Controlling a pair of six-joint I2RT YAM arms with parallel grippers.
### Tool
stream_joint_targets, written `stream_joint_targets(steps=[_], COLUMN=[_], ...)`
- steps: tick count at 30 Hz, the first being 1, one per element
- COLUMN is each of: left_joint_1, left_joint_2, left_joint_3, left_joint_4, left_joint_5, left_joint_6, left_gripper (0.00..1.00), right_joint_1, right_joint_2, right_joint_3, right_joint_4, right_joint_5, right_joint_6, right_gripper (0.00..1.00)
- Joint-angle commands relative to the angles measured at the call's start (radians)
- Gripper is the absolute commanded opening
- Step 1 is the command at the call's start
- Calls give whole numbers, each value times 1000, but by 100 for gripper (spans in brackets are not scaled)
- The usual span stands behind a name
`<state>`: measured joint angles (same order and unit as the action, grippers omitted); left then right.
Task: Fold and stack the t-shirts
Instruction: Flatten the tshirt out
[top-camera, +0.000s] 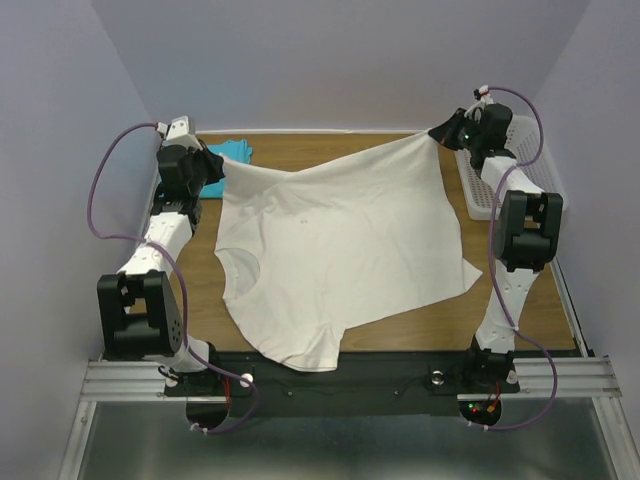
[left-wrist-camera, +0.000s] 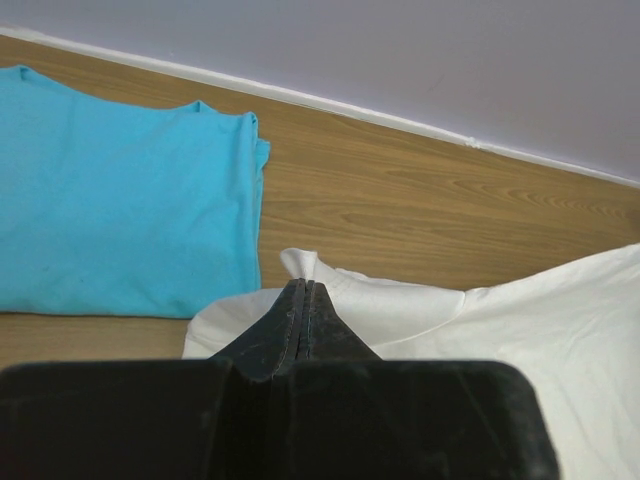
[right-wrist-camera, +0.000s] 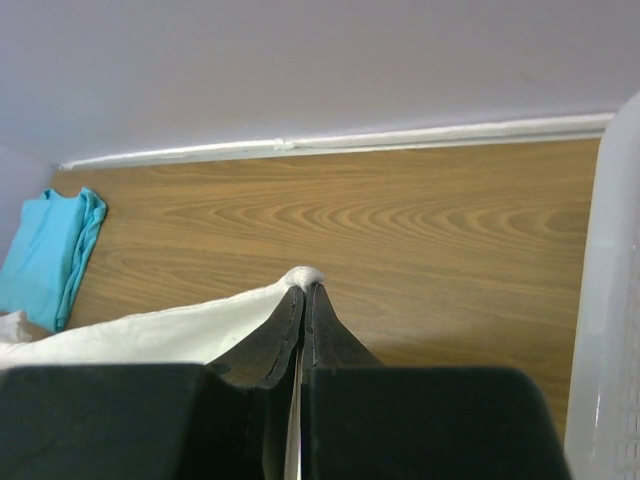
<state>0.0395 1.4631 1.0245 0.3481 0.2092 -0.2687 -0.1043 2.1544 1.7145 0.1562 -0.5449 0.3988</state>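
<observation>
The left gripper (top-camera: 216, 170) and right gripper (top-camera: 441, 133) each pinch a corner of the cream t-shirt (top-camera: 340, 250), stretched across the centre of the frame; the turquoise t-shirt (top-camera: 233, 150) lies upper left.

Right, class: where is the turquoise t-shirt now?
In the top view, the turquoise t-shirt lies folded at the far left corner of the table, beside the left arm's fingers.

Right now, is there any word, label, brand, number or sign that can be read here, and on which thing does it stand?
None: no readable text in any view.
The cream shirt is plain, with no print or tag showing.
The blue shirt is plain as well.
The white basket, the black left claw and the right claw carry no visible marking.
</observation>
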Motion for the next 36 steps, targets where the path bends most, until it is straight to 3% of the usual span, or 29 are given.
stream_joint_targets(steps=[1,36], left_joint_1=[8,5], left_joint_2=[-6,120], left_joint_3=[59,89], left_joint_4=[58,74], left_joint_5=[4,78], left_joint_6=[-1,-3], left_gripper=[0,0], right_joint_1=[-8,6], right_joint_2=[-36,136], right_joint_3=[73,115], right_joint_4=[45,52], right_joint_5=[-44,-79], right_joint_6=[-38,-127], right_gripper=[1,1])
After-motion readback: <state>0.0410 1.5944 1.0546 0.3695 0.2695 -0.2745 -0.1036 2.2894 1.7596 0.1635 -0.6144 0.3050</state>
